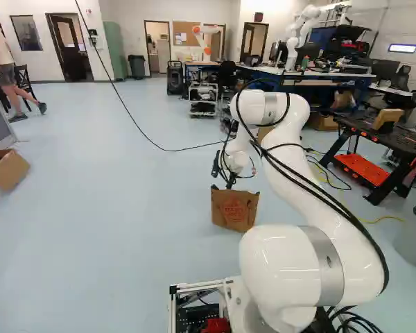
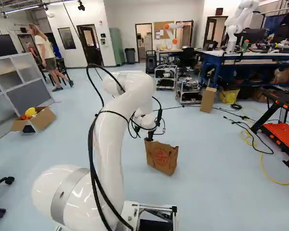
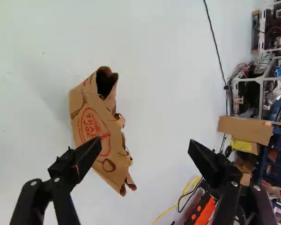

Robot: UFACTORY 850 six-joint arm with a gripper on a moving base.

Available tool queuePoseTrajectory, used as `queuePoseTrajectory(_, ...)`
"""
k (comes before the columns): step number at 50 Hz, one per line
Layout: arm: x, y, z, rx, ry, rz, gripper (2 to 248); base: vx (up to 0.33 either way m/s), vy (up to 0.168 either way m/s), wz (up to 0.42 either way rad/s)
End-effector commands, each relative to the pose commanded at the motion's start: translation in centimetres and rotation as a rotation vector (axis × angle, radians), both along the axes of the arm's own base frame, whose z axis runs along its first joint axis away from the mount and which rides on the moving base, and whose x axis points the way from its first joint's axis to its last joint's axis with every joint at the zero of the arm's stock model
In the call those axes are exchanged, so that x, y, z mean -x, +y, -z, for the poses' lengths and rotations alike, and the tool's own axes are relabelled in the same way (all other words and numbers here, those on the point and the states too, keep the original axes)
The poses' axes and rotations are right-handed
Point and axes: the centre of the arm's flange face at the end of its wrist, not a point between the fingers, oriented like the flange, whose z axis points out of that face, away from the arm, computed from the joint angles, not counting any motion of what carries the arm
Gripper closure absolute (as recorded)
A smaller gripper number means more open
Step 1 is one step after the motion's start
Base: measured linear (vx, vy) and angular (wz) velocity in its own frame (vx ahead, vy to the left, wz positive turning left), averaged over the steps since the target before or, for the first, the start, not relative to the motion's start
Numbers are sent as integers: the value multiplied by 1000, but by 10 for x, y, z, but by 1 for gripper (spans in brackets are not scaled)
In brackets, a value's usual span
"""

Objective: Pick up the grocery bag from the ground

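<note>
Pale floor; the claw partly hides the grocery bag.

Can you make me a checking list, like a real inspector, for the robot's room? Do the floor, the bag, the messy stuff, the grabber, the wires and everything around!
Surface: pale, smooth floor, a few tiny specks near the bag.
Job's thing: brown paper grocery bag standing on the floor, top edge crumpled.
Clutter: open cardboard box with a yellow thing inside; tall brown box by the carts.
Gripper: open, above the bag, which sits towards one finger, not midway.
Cables: black cord and yellow cord on the floor; black cables looping along the arm.
Surroundings: dark workbench with a red tray; another robot farther back.
</note>
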Motion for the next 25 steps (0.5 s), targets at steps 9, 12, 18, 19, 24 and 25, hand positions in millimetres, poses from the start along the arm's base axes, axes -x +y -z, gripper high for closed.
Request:
queuePoseTrajectory(9, -8, -10, 18, -11, 48, 20, 3, 0, 0, 0)
queuePoseTrajectory(12, -11, -13, 25, -15, 63, 27, 3, 0, 0, 0)
queuePoseTrajectory(18, -16, -19, 37, -23, 94, 40, 3, 0, 0, 0)
queuePoseTrajectory(19, -17, -20, 39, -24, 99, 42, 3, 0, 0, 0)
queuePoseTrajectory(24, -21, -26, 49, -32, 124, 53, 3, 0, 0, 0)
queuePoseTrajectory(25, -22, -27, 51, -33, 128, 55, 3, 0, 0, 0)
